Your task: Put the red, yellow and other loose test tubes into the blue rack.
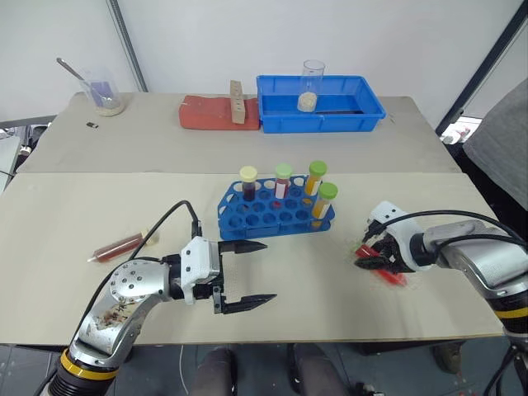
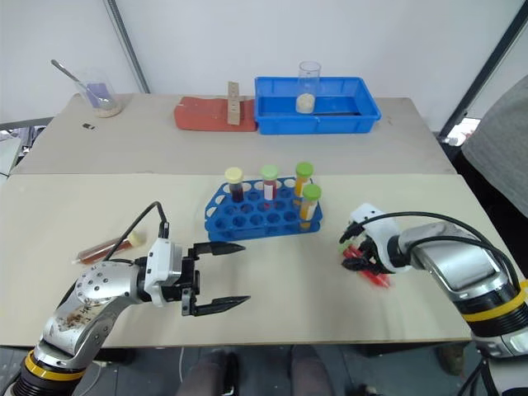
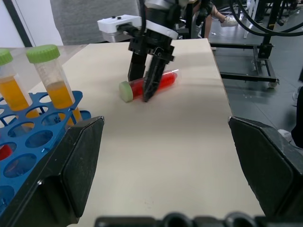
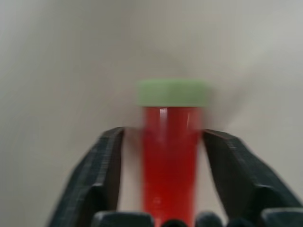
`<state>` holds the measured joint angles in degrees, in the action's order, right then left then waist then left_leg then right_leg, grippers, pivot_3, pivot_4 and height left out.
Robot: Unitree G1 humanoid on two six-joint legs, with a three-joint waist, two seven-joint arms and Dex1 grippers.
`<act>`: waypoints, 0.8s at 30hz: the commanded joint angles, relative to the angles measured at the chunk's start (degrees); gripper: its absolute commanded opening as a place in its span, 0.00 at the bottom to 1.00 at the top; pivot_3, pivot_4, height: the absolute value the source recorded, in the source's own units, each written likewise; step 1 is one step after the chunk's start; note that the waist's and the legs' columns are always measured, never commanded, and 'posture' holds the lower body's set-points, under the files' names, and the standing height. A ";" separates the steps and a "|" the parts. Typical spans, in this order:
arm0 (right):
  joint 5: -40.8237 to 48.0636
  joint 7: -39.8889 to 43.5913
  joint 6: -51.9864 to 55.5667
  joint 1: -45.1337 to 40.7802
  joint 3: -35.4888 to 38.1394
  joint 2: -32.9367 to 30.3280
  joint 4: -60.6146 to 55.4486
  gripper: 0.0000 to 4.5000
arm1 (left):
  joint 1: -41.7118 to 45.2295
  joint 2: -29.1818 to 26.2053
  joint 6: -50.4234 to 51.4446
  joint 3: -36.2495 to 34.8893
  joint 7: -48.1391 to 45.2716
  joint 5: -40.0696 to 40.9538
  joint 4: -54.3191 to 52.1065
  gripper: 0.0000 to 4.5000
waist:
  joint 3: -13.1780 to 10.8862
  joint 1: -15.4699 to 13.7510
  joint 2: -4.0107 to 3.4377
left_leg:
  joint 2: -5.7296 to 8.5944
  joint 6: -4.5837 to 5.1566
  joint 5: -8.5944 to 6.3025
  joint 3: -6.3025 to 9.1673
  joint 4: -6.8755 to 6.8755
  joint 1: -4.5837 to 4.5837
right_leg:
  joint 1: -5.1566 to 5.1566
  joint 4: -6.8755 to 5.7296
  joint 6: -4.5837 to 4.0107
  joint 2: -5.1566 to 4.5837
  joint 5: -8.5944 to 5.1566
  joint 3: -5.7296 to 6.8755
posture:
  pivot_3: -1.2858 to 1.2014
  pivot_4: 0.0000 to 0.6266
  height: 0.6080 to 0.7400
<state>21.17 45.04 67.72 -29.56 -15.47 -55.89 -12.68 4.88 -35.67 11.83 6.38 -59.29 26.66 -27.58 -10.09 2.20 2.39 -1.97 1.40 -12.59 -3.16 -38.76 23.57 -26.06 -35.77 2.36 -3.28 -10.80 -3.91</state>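
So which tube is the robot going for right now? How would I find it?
Start at the blue rack in the middle of the table and look toward the robot's right gripper. A red tube with a pale green cap lies flat there, between the gripper's fingers. The rack's tubes stand upright, and the other loose tube is brownish.

Blue rack (image 1: 276,213) near bench centre, holding four capped tubes: pale yellow cap over dark red liquid, light green cap over red, two bright green caps over amber. Red tube with pale green cap (image 3: 147,85) toward right edge, between black fingers of right gripper (image 1: 373,256). Brownish-red tube (image 1: 120,246) toward left edge. Blue tray (image 1: 320,104) and red slab (image 1: 208,113) at far edge.
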 commanded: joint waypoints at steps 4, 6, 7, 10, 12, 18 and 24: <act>-2.04 3.17 -1.86 -0.84 -2.27 -2.21 1.46 0.23 | 1.60 0.44 -2.10 0.83 -0.28 -0.45 -1.03 1.00 | 0.00 -0.08 0.00 | -0.01 0.00 0.00 0.01 0.01 0.00 | 0.00 0.00 0.00 0.01 0.00 0.00 | 0.52 0.24 1.00; -2.05 4.07 -2.08 -0.98 -2.15 -2.63 1.20 0.23 | 1.97 0.45 -2.14 0.82 -0.27 -0.37 -0.69 1.00 | 0.00 -0.11 0.00 | 0.00 0.00 0.00 0.01 0.00 0.00 | 0.00 0.00 0.01 0.00 0.01 0.00 | 0.52 0.24 1.00; -1.68 4.90 -2.32 -1.17 -1.79 -2.89 0.56 0.23 | 2.03 0.27 -2.11 0.43 -0.23 -0.25 -0.47 1.00 | 0.00 -0.12 0.00 | 0.00 0.00 0.00 0.00 0.00 0.00 | 0.00 0.00 0.01 0.00 0.01 0.00 | 0.52 0.24 1.00; 1.89 7.92 -0.84 -1.82 0.92 -2.65 -2.91 0.23 | 1.93 -0.62 -1.46 -1.59 0.32 0.26 0.42 1.00 | 0.00 -0.12 0.00 | -0.01 0.00 0.00 0.01 0.00 0.00 | -0.01 0.00 0.01 0.01 0.01 0.00 | 0.52 0.24 1.00; 7.74 10.16 1.09 -1.57 5.15 -0.74 -7.36 0.23 | 1.52 -1.17 -1.35 -3.81 0.85 0.89 1.30 1.00 | 0.00 0.03 0.00 | -0.01 0.00 0.00 0.01 0.01 0.02 | -0.03 -0.02 0.01 0.02 0.01 0.00 | 0.52 0.24 1.00; 17.33 2.28 -1.17 1.90 17.94 16.02 -15.67 0.23 | 1.44 -1.96 -0.63 -8.65 2.31 2.11 3.21 1.00 | 0.01 0.12 0.02 | -0.21 0.01 -0.01 0.13 0.03 -0.01 | -0.04 -0.07 0.33 0.22 0.20 0.06 | 0.52 0.24 1.00; 11.46 -6.95 -22.86 6.75 18.60 33.77 -15.92 0.23 | 2.12 -2.83 -0.01 -12.49 2.88 3.00 5.40 1.00 | 0.03 -0.04 0.06 | -0.12 0.01 -0.01 0.11 -0.03 0.16 | -0.09 -0.04 0.38 0.13 0.25 0.08 | 0.52 0.24 1.00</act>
<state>34.86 40.66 52.06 -22.57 2.09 -23.66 -27.13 6.32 -37.97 11.85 -4.25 -56.74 28.68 -21.93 -10.06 2.16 2.44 -2.06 1.40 -12.60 -3.05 -38.78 23.74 -26.16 -35.81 2.74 -3.19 -10.54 -3.83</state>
